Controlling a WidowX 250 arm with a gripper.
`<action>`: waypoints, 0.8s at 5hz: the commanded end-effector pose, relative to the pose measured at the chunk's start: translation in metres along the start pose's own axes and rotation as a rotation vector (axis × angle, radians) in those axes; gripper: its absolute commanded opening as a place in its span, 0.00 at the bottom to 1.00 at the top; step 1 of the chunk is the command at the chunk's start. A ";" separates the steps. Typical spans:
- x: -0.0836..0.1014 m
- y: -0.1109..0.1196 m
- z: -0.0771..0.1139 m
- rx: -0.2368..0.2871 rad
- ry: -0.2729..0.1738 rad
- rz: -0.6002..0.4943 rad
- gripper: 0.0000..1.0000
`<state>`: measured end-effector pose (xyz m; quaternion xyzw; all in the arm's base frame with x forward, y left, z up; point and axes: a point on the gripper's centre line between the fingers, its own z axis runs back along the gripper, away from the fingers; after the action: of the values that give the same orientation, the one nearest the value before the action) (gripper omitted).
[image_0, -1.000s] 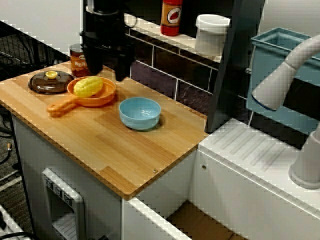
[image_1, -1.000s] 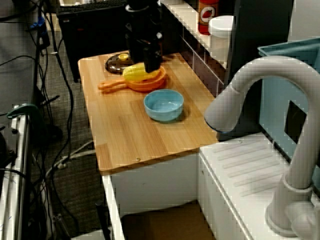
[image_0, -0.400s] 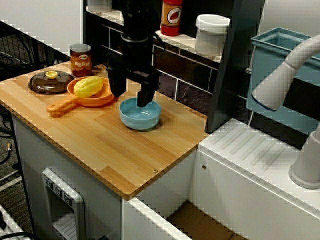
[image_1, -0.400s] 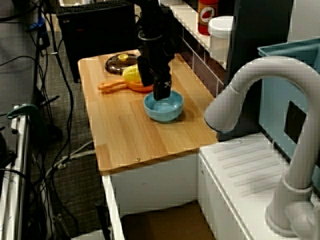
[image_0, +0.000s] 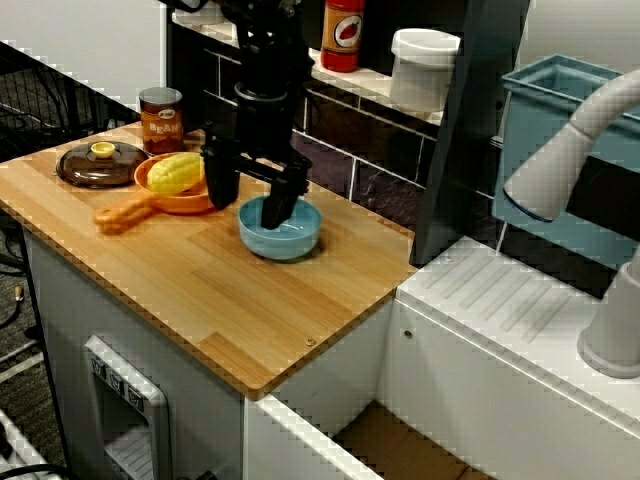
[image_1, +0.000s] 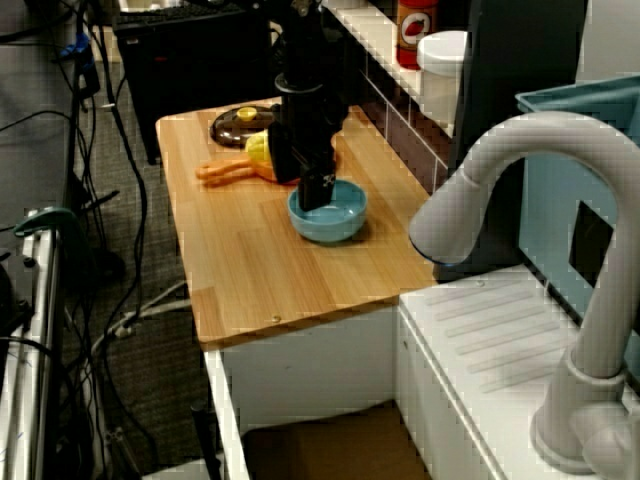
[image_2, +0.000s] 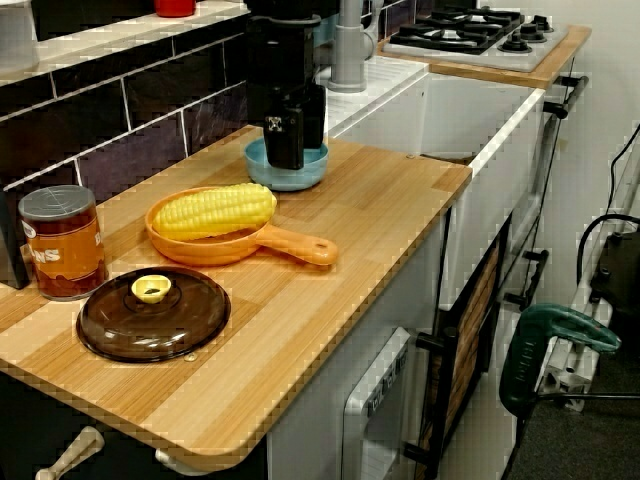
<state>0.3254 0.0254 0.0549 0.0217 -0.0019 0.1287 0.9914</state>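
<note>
Two fingers of your tool (image_0: 247, 212) stand spread, gripping nothing, astride the left rim of the round light-blue bowl (image_0: 298, 238), mid-frame on the wooden tabletop (image_0: 200, 290): one inside, one outside, so its wall sits between them.

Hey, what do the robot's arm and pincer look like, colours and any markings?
The arm is all black, built of rounded segments. The pincer is a boxy black block with two flat black fingers and a small white square marking on one side.
</note>
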 end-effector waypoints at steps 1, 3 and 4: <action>-0.011 0.016 0.017 -0.025 -0.016 0.016 1.00; -0.015 0.015 0.007 -0.030 -0.041 0.056 1.00; -0.012 0.016 0.006 -0.041 -0.030 0.089 1.00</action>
<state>0.3080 0.0335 0.0413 0.0045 0.0097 0.1722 0.9850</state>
